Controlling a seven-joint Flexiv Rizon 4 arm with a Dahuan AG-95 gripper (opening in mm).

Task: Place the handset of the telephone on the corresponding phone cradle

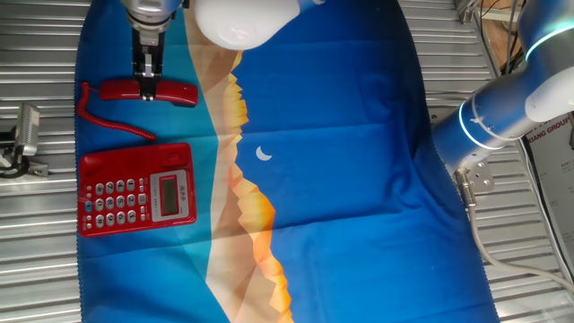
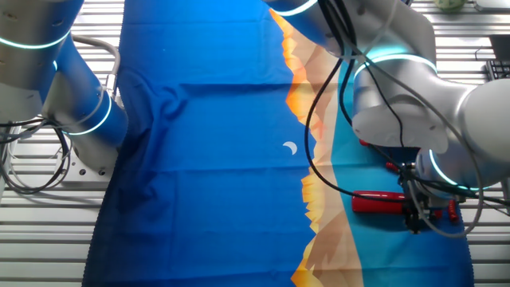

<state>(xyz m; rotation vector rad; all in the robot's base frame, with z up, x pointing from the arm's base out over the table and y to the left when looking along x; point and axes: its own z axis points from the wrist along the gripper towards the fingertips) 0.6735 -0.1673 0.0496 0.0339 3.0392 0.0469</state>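
My jaws straddle the handset [image 1: 148, 91] near its middle, one finger on each long side, but I cannot tell from either view whether they are clamped on it or only poised around it. The gripper [image 1: 146, 88] comes straight down from above. The handset lies flat on the blue cloth [image 1: 359, 179], beyond the top edge of the telephone [image 1: 138, 190] and clear of it, its cord [image 1: 106, 121] curling from the left end towards the base. The phone cradle [image 1: 136, 154], the strip along the base's top edge, sits empty.

My worries from here — glossy rounded plastic could slide or pivot in a narrow pinch, tilting one end down as I lift. The cord may snag or tug the light base across the cloth, spoiling my alignment with the cradle.

In the other fixed view the arm's bulk covers most of the telephone and hides part of the handset [image 2: 381, 202]; the fingertips [image 2: 415, 221] there are dark and blurred. In one fixed view the wrist hides the handset's centre.
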